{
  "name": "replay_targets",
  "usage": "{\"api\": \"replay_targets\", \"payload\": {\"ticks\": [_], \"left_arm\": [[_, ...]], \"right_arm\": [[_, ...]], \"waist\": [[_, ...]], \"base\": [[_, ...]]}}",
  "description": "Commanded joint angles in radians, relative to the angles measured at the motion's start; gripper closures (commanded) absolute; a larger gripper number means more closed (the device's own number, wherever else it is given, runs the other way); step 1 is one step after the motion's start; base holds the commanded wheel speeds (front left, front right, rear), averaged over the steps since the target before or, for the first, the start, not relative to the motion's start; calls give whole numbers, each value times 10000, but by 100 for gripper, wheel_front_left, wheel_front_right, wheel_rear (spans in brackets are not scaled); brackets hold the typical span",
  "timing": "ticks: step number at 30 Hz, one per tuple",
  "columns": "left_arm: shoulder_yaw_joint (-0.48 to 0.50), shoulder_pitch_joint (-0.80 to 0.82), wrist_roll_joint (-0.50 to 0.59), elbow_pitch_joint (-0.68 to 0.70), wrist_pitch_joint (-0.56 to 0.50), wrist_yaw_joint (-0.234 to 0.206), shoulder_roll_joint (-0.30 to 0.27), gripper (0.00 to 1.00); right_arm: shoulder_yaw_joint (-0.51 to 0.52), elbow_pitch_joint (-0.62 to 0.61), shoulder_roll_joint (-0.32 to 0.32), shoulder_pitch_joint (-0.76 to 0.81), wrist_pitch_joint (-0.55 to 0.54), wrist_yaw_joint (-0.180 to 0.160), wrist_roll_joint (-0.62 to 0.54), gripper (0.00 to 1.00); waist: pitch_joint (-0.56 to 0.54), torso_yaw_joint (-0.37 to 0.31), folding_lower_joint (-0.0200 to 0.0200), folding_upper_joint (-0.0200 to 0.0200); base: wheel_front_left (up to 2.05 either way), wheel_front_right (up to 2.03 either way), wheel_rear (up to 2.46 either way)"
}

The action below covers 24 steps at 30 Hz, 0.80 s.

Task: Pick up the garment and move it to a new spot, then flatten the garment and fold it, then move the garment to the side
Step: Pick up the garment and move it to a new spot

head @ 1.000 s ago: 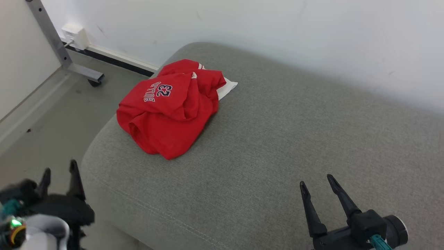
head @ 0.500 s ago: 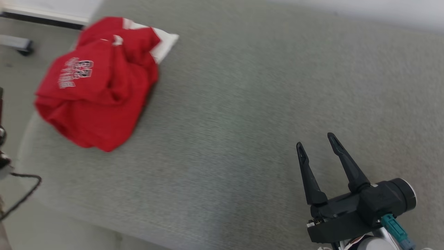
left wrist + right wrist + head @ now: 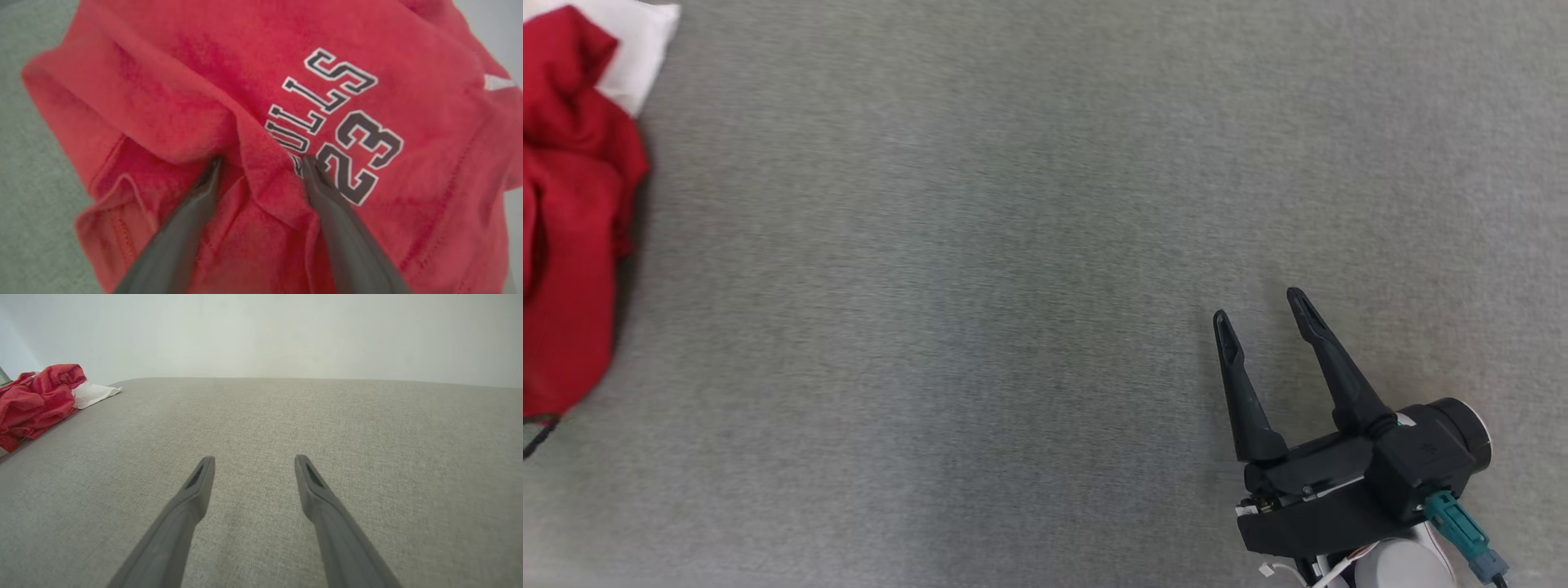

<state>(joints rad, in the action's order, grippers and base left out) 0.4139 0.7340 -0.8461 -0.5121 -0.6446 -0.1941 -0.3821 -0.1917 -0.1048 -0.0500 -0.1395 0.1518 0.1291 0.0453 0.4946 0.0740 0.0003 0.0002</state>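
Red cloth at the far left edge of the head view is the garment, crumpled in a heap on the grey woven cushion. A white panel of it sticks out at the upper corner, and a thin dark cord loops just below the heap's lower end.

In the left wrist view the left gripper sits right at the heap. Its two fingers are spread wide, one on each side of a raised fold. The fold lies between them unpinched, and I cannot tell whether the tips press into the fabric. Just right of that fold runs dark, white-edged lettering above the number 23 — the first letter is tucked under the cloth.

Plain grey weave runs from the heap across to the right gripper, which is at the lower right of the head view, well apart from the garment. Its fingers point up and slightly left, stand wide apart and grip nothing. A teal plug juts from the wrist behind them.

In the right wrist view those same fingers are spread over the cushion. The garment lies far off at the left edge — its white panel is on the side nearer the middle. A pale wall rises behind the cushion's far edge.
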Motion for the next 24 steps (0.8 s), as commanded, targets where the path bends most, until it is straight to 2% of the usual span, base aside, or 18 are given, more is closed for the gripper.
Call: {"api": "replay_targets", "payload": {"ticks": [1,2,3,4,13,19,24], "left_arm": [[-53,-184,167,109,-63,-77,-96,0],[-80,-265,263,156,-52,-172,-130,0],[-187,-462,481,288,71,-279,-224,97],[-223,-551,560,336,91,-293,-261,100],[-297,-779,483,1072,175,230,-436,100],[-438,-648,700,1838,-38,246,-834,100],[-754,-296,770,2469,-263,288,-922,100]], "right_arm": [[-28,53,-7,-104,84,30,60,0],[-47,98,-7,-131,100,30,76,0],[-60,171,-7,-170,166,30,144,0],[-66,213,-7,-173,168,30,166,0],[-162,733,-8,-106,390,30,409,0],[-314,1131,-8,122,526,30,694,0],[-388,1434,-11,353,638,30,957,0]], "waist": [[654,-703,-3,-2],[649,-728,-3,-2],[583,-761,-3,-2],[539,-763,-3,-2],[-521,-355,-3,-2],[-1696,-59,-3,-2],[-2513,47,-3,-2]], "base": [[0,0,0],[0,0,0],[0,0,0],[0,0,0],[0,0,0],[0,0,0],[0,0,0]]}}
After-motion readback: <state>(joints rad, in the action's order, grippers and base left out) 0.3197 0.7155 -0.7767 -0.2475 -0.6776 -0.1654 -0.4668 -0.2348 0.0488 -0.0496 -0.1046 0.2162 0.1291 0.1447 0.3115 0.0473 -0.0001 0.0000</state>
